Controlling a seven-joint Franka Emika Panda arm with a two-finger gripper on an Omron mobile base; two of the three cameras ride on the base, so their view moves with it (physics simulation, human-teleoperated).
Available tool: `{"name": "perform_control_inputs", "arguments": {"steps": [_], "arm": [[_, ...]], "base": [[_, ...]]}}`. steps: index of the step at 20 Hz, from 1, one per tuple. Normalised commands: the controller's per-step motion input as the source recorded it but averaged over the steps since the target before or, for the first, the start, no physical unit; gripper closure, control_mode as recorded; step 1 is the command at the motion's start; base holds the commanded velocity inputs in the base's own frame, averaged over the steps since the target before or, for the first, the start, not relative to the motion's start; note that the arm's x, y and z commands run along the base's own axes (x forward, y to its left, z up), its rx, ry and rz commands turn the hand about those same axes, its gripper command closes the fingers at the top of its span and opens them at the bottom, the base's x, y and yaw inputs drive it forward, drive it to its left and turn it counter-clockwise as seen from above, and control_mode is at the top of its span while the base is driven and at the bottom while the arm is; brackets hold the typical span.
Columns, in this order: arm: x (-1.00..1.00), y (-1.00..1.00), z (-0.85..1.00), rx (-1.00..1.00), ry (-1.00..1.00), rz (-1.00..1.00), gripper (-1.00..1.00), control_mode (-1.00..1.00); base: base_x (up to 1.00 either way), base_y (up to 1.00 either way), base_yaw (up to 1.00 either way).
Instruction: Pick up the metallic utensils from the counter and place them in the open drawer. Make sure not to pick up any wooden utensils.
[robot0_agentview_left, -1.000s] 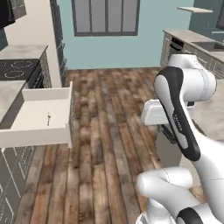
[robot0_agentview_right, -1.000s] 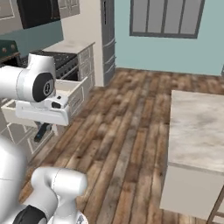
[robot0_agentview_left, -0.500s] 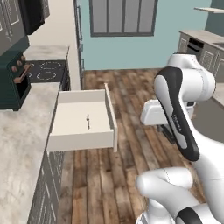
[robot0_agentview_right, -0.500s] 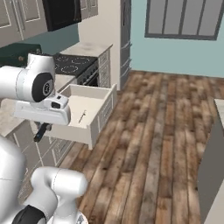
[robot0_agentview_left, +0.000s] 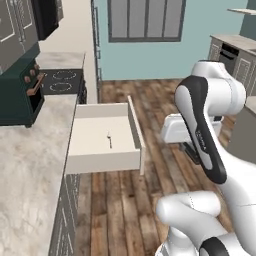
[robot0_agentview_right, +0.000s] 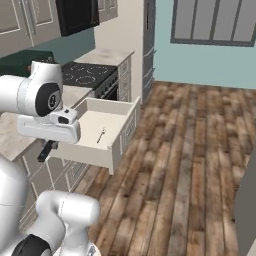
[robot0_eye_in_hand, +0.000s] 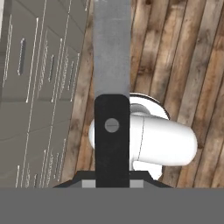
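**Knife in the jaws, drawer waiting alongside**

The wooden floor (robot0_agentview_left: 120, 210) is stretching out under everything, and the open drawer (robot0_agentview_left: 92, 140) is jutting over it from the cabinet run, its cream inside lying in plain sight. The arm is hanging well apart from the drawer, out over the floorboards rather than above the cream floor.

The jaws are clamping the black-handled knife (robot0_eye_in_hand: 112, 144) by the low end of its handle, with the grey blade pointing away from the hand. It is looking light and stiff, but the smooth handle is probably slippery, and a hold so far from the blade is likely letting it swing or twist if the arm jolts. A release low over the drawer floor is looking safest.

The pale silvery piece (robot0_agentview_left: 109, 142) is lying inside the drawer, near the middle of its floor, touching no wall.
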Motion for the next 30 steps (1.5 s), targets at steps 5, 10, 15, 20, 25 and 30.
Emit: {"name": "perform_control_inputs", "arguments": {"steps": [5, 10, 15, 20, 25, 30], "arm": [[0.00, 0.00, 0.00, 0.00, 0.00, 0.00, 1.00, 1.00], [0.00, 0.00, 0.00, 0.00, 0.00, 0.00, 1.00, 1.00], [0.00, 0.00, 0.00, 0.00, 0.00, 0.00, 1.00, 1.00], [0.00, 0.00, 0.00, 0.00, 0.00, 0.00, 1.00, 1.00], [0.00, 0.00, 0.00, 0.00, 0.00, 0.00, 1.00, 1.00], [0.00, 0.00, 0.00, 0.00, 0.00, 0.00, 1.00, 1.00]], "base": [[0.29, 0.10, -0.17], [0.25, 0.16, -0.27], [0.46, 0.33, -0.14], [0.59, 0.12, 0.02], [0.41, 0.04, 0.07], [0.41, 0.24, 0.16]]}}
